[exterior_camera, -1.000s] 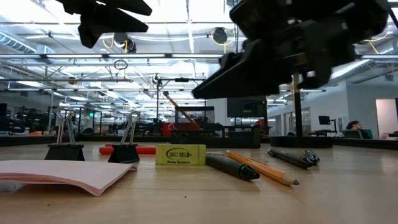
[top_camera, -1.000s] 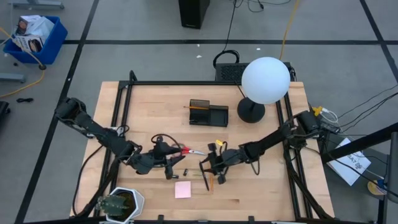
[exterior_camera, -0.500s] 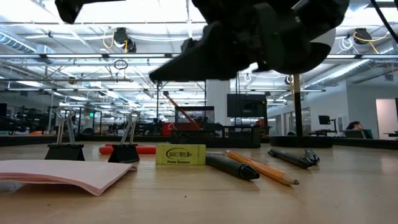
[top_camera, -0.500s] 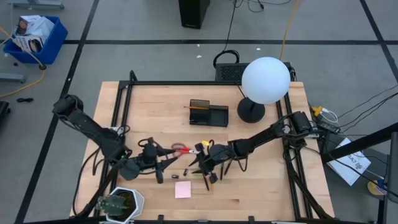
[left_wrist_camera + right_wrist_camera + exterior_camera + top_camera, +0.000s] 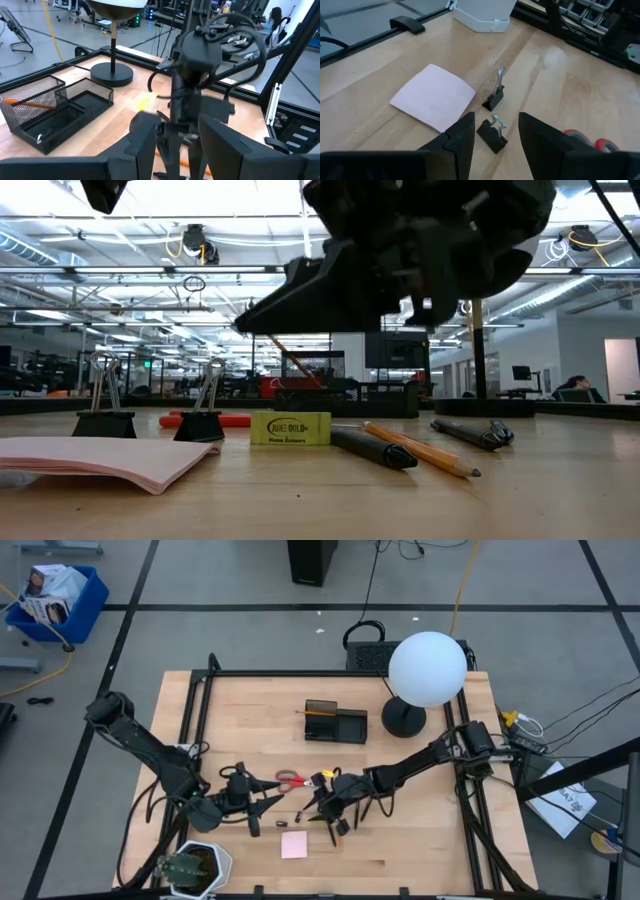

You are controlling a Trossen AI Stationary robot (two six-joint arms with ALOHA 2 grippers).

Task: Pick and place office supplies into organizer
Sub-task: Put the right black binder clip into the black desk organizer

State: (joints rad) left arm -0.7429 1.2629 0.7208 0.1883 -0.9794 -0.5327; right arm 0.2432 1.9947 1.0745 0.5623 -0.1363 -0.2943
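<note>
While hovering above binder clips [image 5: 494, 134] near pink pad [image 5: 434, 96], right gripper [image 5: 495, 131] showing jaws parted, empty; left gripper [image 5: 176, 136] likewise.

Light wooden tabletop [image 5: 250, 730] framed by a black rail. Toward the far edge, near the middle: black mesh organizer [image 5: 335, 722] holding an orange pencil. Beside it, toward the far right corner: round black lamp base [image 5: 403, 719] under a white globe. Toward the near edge: pink sticky-note pad [image 5: 294, 845], two black binder clips [image 5: 492, 132], yellow eraser [image 5: 290, 429], red-handled scissors [image 5: 291, 780], pencil [image 5: 420, 450], dark pens [image 5: 372, 448]. At the near left corner: white planter [image 5: 195, 868].
</note>
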